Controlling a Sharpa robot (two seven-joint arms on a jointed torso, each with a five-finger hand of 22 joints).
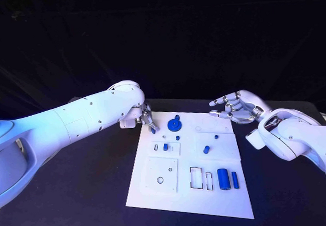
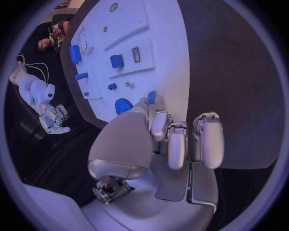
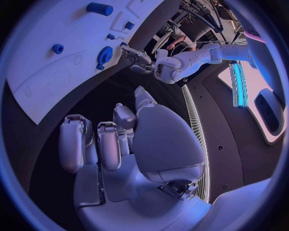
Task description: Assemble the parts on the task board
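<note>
Desk: a black desk [image 1: 80,205] is carrying the white task board [image 1: 190,181], which is lying in the middle.
Task board: recesses and outlines are being shown on its face; blue parts are lying on it or standing in it.
Gear: a blue gear-shaped part [image 1: 175,125] is sitting at the far edge of the board, just beside the left hand; it is also being seen in the left wrist view [image 2: 123,105] and the right wrist view [image 3: 105,56].
Cylinder: a large blue cylinder [image 1: 223,178] is lying in the near right part of the board, with a thinner blue pin [image 1: 236,179] just beside it.
Small parts: a blue block [image 1: 206,150] is sitting right of the board's middle; a smaller blue piece [image 1: 165,147] is sitting left of the middle.
Left hand: the left hand [image 1: 143,118] is being held at the far left corner of the board; a small blue part [image 2: 154,100] is being seen at its fingertips in the wrist view, but whether it is being gripped cannot be told.
Right hand: the right hand [image 1: 237,106] is being held above the desk beyond the far right corner of the board, fingers curled loosely and apart, holding nothing.
</note>
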